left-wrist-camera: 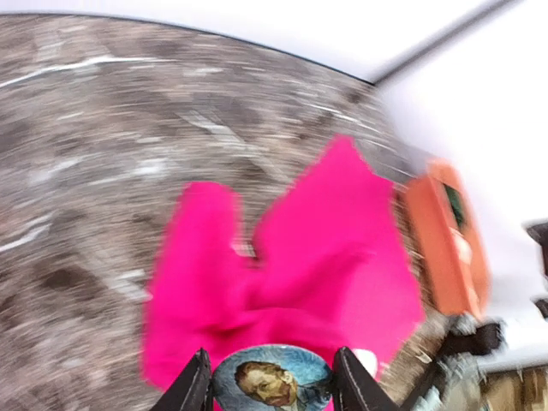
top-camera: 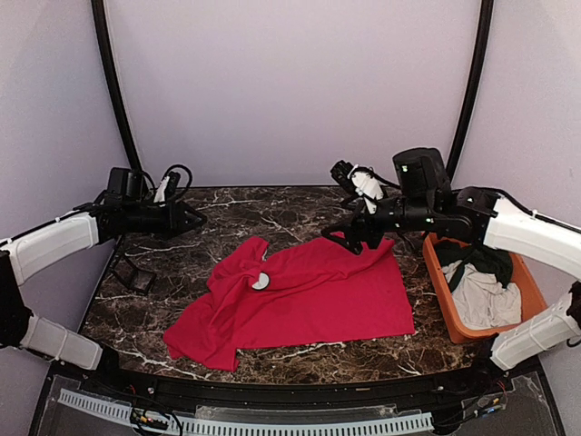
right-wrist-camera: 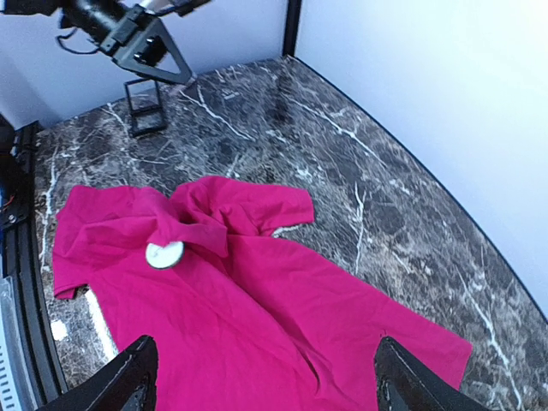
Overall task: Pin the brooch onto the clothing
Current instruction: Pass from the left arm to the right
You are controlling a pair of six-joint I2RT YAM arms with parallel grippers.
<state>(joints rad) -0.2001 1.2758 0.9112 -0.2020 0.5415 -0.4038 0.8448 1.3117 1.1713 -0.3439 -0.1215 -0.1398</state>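
One bright red T-shirt [top-camera: 318, 295] lies spread at the middle of the marble bench [top-camera: 272, 213], plain and soft, its left part bunched into folds. One pale round disc [top-camera: 260, 281] rests on those folds. One brooch [left-wrist-camera: 272, 381], round with a painted portrait, is clamped between the left gripper's [left-wrist-camera: 272, 355] fingers, held above the bench left of the shirt. The right gripper [right-wrist-camera: 264, 342] hangs over the shirt's far right corner, fingers wide apart. One orange bin [top-camera: 438, 286] holds two cloths, one dark green [top-camera: 481, 259] and one white [top-camera: 486, 300].
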